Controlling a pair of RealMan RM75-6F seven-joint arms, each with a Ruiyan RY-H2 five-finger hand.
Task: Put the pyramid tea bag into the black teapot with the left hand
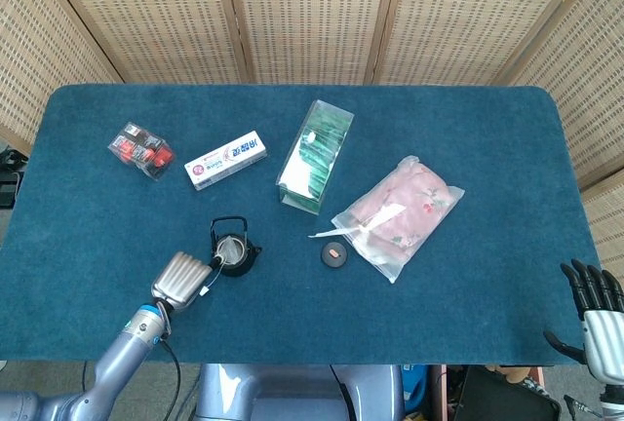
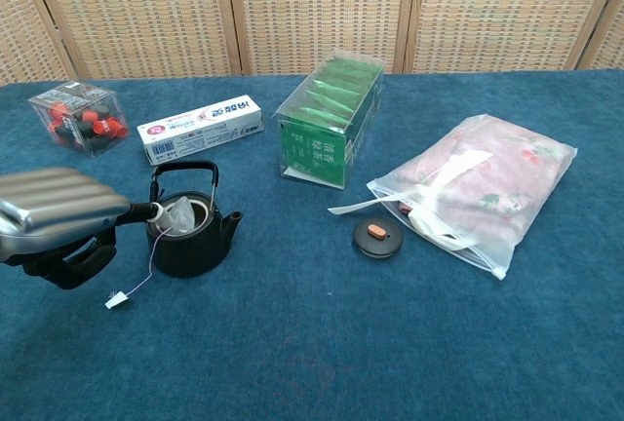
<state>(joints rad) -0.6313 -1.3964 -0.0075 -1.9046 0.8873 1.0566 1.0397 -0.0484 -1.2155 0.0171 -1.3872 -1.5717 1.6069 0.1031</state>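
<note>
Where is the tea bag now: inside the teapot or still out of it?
Partly in: the tea bag sits in the open mouth of the teapot, its top poking above the rim, its string and tag outside.

Open cloth left & front of black teapot [image 2: 192,236]. Behind it toothpaste box [image 2: 200,129] & green tea box [image 2: 330,121] crowd approach; lid [image 2: 376,237] & pink bag [image 2: 480,188] block right side.

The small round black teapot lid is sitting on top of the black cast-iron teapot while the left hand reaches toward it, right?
Not quite. The small round black teapot lid lies on the blue cloth beside the clear bag, apart from the black cast-iron teapot, which stands open. The chest view shows it. The left hand does reach toward it.
</note>
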